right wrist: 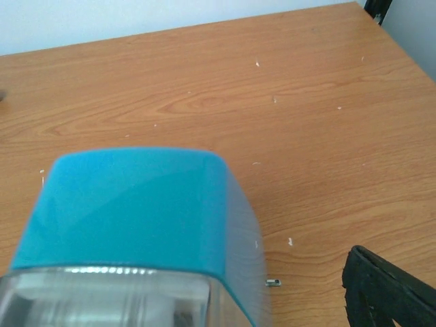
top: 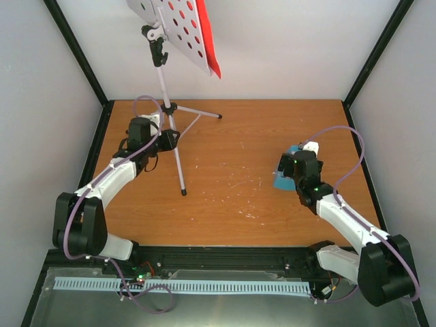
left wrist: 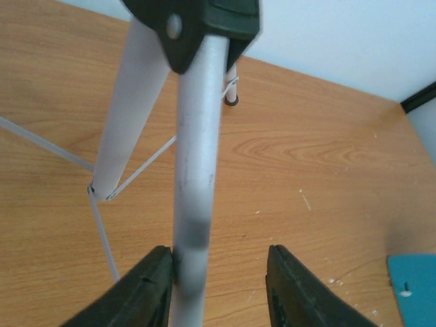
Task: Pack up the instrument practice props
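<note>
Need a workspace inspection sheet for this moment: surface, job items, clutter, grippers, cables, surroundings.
Surface: wooden table, scuffed, scattered white specks.
Job's things: music stand upright at rear left, red sheet on it; blue metronome on the right side.
Clutter: nothing seen.
Grippers: left gripper open, straddling a tripod leg; right gripper open, over the blue metronome.
Cables: purple cable looped along each arm.
Surroundings: white walls, black frame posts.

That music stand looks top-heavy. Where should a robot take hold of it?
Grip the near silver leg below the black hub, from the near side: it is a slim round tube at the middle of the music stand, and the left gripper straddles it there.
</note>
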Robot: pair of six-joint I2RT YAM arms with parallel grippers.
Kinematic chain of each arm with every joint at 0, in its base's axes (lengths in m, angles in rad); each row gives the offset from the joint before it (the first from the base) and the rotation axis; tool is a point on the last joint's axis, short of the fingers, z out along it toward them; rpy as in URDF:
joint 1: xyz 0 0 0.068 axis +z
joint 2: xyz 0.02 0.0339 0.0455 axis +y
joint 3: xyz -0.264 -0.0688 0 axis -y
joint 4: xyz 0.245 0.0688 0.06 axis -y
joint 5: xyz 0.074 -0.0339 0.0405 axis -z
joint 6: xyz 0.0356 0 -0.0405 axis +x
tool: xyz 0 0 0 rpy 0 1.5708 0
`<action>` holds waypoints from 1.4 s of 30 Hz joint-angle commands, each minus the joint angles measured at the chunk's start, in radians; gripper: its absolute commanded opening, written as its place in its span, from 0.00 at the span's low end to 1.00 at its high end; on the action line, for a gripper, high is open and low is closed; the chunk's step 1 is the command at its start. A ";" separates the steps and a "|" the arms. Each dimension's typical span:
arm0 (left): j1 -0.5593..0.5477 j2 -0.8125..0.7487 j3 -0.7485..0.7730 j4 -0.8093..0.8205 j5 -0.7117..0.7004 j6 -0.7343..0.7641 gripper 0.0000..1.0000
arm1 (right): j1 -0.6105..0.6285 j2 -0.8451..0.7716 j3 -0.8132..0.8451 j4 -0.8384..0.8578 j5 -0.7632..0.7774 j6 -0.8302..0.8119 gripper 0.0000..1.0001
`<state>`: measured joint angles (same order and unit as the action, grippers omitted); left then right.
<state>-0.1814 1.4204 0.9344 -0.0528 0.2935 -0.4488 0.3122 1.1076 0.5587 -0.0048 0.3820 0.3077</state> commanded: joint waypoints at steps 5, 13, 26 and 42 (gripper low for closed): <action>0.003 0.005 0.018 0.045 0.004 0.116 0.05 | -0.033 -0.088 0.082 -0.110 0.022 -0.032 0.98; 0.003 -0.104 -0.079 0.013 0.101 0.189 0.00 | -0.035 -0.203 0.146 -0.205 0.013 -0.067 1.00; -0.008 -0.190 -0.123 -0.032 0.111 0.131 0.36 | -0.035 -0.368 0.159 -0.228 -0.187 -0.077 1.00; 0.013 0.071 0.063 0.064 -0.014 0.045 0.46 | -0.036 -0.410 0.161 -0.352 -0.272 -0.020 1.00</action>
<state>-0.1738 1.4307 0.9485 -0.0116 0.2897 -0.4187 0.2836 0.7113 0.7094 -0.3202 0.1349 0.2779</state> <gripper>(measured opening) 0.528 0.999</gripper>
